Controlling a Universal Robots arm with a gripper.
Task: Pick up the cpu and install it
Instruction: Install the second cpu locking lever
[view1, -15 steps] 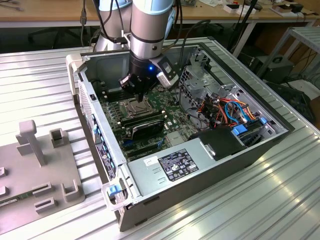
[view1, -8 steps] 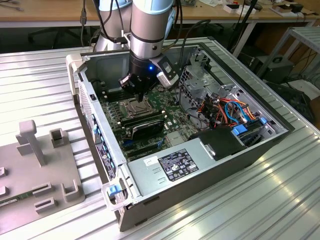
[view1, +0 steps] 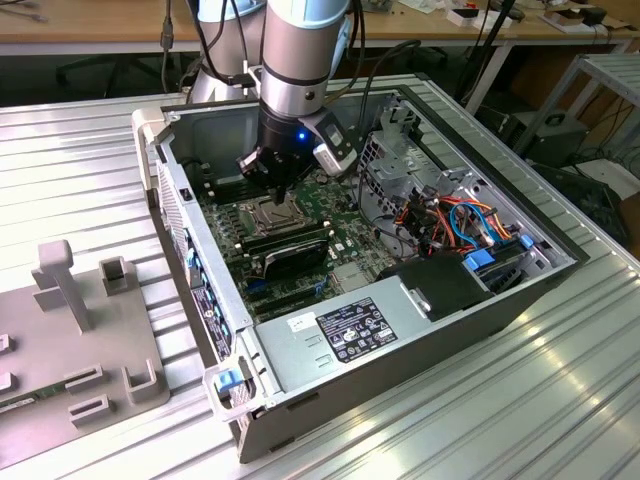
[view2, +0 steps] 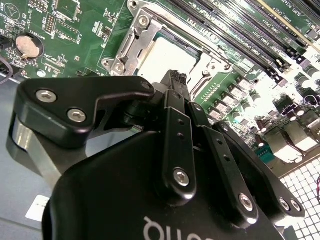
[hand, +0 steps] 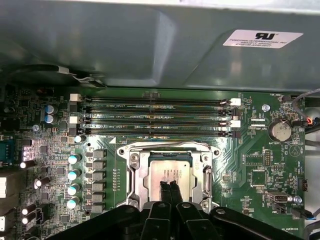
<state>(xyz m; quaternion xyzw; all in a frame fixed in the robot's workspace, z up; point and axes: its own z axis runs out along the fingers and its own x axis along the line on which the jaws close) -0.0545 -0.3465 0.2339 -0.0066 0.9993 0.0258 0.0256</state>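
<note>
A ribbed metal table (view1: 480, 400) carries an open computer case (view1: 400, 340) lying on its side. At the exterior view's left, a grey fixture (view1: 90, 340) rests on the same table.

White printed sticker (hand: 262, 38) on case wall (hand: 125, 45), black-and-white rating label (view1: 358, 331) on power supply (view1: 290, 365), tiny white legends across motherboard (hand: 250, 172), cut-off white lettering on pincer (view2: 176, 82), only partly legible.

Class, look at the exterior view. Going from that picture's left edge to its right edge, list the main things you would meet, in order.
Grey fixture plate → computer case wall → gripper over the cpu in its socket → orange and blue cables → bare ribbed metal table.
</note>
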